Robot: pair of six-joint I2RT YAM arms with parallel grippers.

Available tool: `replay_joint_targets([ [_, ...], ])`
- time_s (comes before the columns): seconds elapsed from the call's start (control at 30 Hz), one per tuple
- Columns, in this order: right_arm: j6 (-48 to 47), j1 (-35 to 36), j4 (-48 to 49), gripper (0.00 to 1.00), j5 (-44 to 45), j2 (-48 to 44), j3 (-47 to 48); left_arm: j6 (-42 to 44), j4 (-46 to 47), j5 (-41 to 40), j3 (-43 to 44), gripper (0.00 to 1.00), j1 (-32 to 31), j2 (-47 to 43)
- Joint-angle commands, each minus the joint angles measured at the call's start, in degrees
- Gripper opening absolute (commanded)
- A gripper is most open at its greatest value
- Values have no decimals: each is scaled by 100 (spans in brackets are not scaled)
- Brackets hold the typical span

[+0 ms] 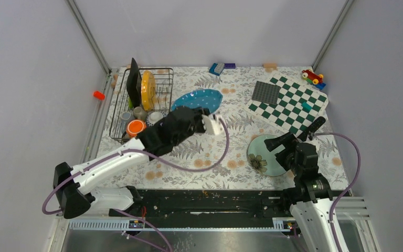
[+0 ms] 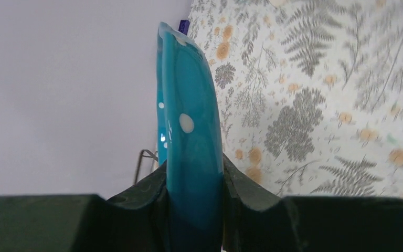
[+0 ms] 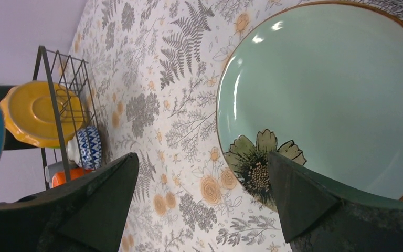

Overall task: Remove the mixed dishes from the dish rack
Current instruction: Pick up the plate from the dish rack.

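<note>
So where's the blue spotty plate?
The blue spotty plate is left of centre in the top view, clamped in the left gripper, just right of the dish rack.

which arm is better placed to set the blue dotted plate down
Left: the left fingers grip the blue dotted plate by its edge. The right fingers stand open over the pale green plate, holding nothing.
</note>
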Motion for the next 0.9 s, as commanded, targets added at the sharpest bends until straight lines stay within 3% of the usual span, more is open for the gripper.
replay_joint_targets([
  [0.0,-229,-11,-229,99,-586,332,626,2405,2704,-845,-990,0,-554,-739],
  [0.13,39,-10,180,100,-1401,578,845,3360,4136,-1193,-1898,0,-1131,-827],
  [0.27,828,-10,1507,100,-2756,986,688,4483,5647,-1430,-2790,0,-1614,-514],
  [0.37,997,-9,1903,100,-3307,1379,810,5062,7076,-1445,-3164,0,-1891,-147],
  [0.57,1320,16,2449,99,-3323,1404,722,5125,7648,-1452,-3283,0,-2090,433],
  [0.87,1054,102,2336,92,-3289,1577,668,5266,7921,-1590,-3353,0,-2379,866],
])
